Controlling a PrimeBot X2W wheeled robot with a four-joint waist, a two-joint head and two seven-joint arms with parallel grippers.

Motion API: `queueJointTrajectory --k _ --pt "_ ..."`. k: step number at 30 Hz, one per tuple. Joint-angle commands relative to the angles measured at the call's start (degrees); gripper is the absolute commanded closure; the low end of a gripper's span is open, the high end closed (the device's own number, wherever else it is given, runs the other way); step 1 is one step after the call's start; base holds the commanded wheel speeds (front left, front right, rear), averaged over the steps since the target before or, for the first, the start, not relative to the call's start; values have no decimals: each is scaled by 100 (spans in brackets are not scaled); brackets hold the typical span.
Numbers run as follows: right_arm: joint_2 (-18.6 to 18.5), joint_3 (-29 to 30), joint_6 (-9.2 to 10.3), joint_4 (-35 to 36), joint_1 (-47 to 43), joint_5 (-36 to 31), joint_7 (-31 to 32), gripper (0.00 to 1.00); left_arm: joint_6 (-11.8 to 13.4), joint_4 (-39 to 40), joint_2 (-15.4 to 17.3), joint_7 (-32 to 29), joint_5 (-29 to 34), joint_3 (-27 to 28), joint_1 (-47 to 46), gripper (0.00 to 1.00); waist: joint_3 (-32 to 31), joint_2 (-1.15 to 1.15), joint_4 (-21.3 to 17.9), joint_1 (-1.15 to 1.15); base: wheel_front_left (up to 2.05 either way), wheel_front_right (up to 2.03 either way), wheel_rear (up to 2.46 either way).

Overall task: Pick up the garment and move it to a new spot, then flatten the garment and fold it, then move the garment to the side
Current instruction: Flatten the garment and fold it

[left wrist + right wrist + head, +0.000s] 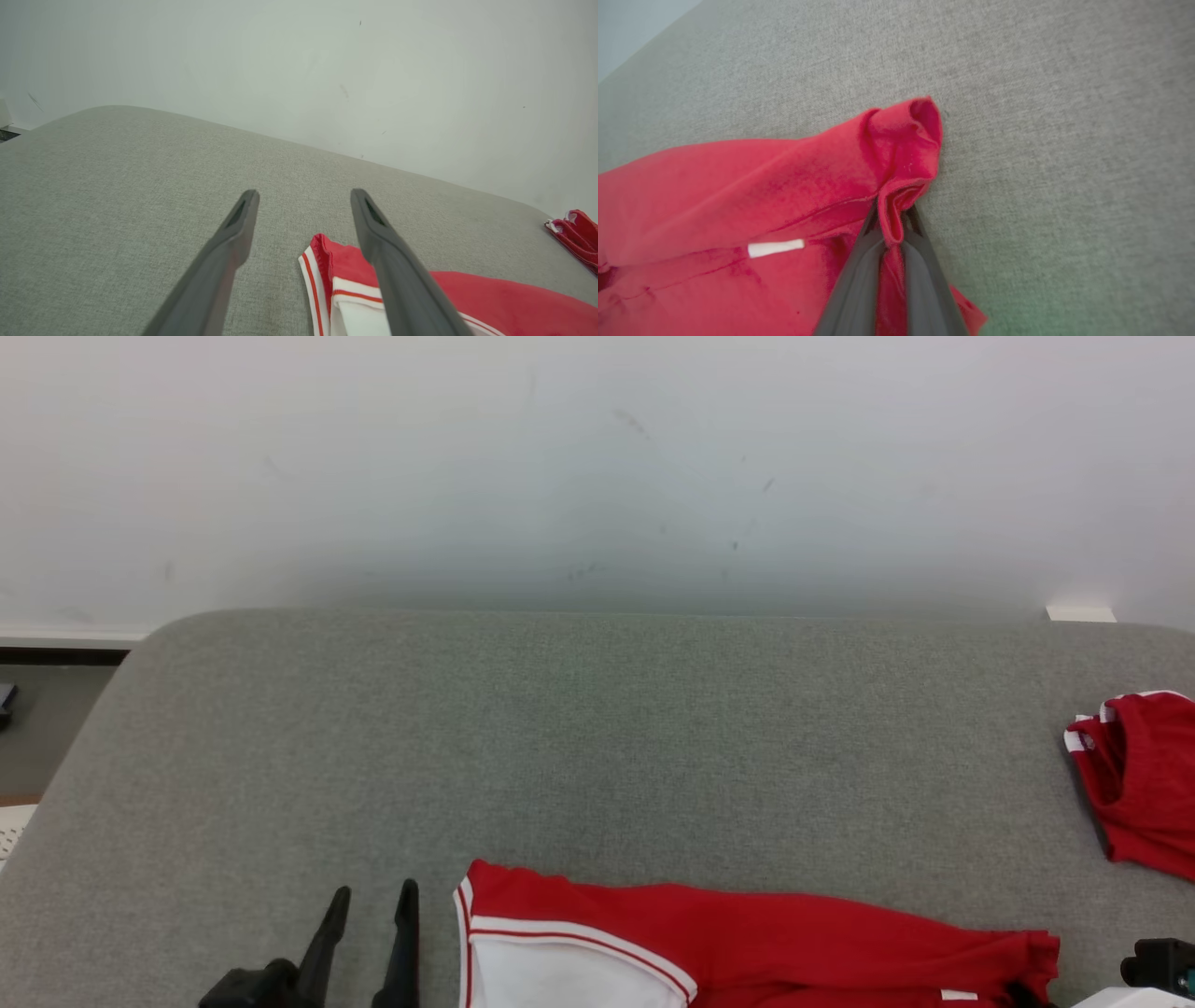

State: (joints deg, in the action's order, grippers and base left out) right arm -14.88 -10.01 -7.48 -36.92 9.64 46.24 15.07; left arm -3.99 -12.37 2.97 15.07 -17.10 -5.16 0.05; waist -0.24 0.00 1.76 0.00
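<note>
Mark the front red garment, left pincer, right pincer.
front red garment (747, 933), head view, red middle panel.
left pincer (303, 193), left wrist view, midway between its open fingertips.
right pincer (893, 212), right wrist view, midway between fingertips pinching red fabric.

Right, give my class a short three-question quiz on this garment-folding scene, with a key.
1. True or false: the right gripper is shut on the red garment.
2. The left gripper is: A) open, beside the garment; B) shut on the garment; C) gripping a white tag.
3. How many separate red cloth pieces lie on the grey surface in the head view?
Key: 1 true; 2 A; 3 two, the garment and a smaller red piece at the far right.
</note>
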Motion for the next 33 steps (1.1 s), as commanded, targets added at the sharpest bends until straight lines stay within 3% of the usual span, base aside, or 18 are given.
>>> queueJointTrajectory --k 1,8,14,18,25,29,33 --pt "-28 -57 -1 -31 24 58 49 100 -9 -24 11 9 100 28 -5 0 -11 0 14 0 0 0 0" --pt "-383 282 6 23 229 194 -138 100 -11 -96 3 9 26 18 53 0 -64 0 6 0 0 0 0" --pt "-643 739 6 -219 392 -182 -363 100 37 -124 4 9 -82 -54 75 0 -118 0 -23 0 0 0 0" --pt "-420 902 6 206 406 -131 -253 100 44 -135 5 9 -112 -74 102 0 -156 0 -37 0 0 0 0" --pt "216 929 5 1877 -27 235 290 100 32 -186 4 9 -81 -74 101 0 -210 0 18 0 0 0 0" --pt "764 737 5 2764 -401 415 704 100 17 -221 4 8 -41 -76 75 0 -241 0 149 0 0 0 0" --pt "1052 460 4 3191 -642 576 953 100 2 -247 3 9 -15 -64 55 0 -245 0 279 0 0 0 0"
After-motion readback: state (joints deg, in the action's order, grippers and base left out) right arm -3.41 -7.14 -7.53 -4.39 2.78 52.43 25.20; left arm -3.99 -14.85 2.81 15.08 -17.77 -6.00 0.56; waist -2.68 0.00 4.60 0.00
